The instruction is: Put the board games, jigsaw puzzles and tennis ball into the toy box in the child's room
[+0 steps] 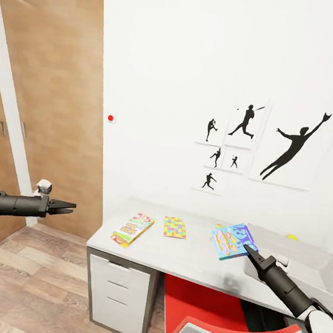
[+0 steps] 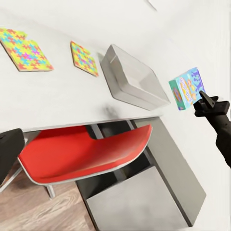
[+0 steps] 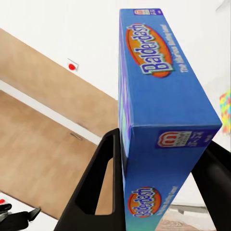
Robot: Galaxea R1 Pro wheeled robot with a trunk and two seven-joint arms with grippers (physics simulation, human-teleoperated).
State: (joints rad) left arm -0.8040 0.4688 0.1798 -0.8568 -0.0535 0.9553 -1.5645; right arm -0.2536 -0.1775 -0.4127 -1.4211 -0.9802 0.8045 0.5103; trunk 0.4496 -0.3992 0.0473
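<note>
Right gripper point(image 1: 247, 248): jaws clamped on the blue board game point(image 1: 233, 240), just beside the toy box point(image 1: 301, 261).
Left gripper point(image 1: 72, 207): jaws wide open, empty, well apart from the toy box.

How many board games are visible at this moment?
2. The green-edged board game lies flat on the table, at its end nearer the door. The blue board game is held by the right claw above the table. Others may be out of view.

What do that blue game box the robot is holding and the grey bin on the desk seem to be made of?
The blue game box in the right end effector looks like glossy printed cardboard: sharp folded edges, colourful lettering. The grey bin looks like matte moulded plastic: plain, with sloping walls and rounded corners. Both are simulator renders, so this is a guess.
</note>
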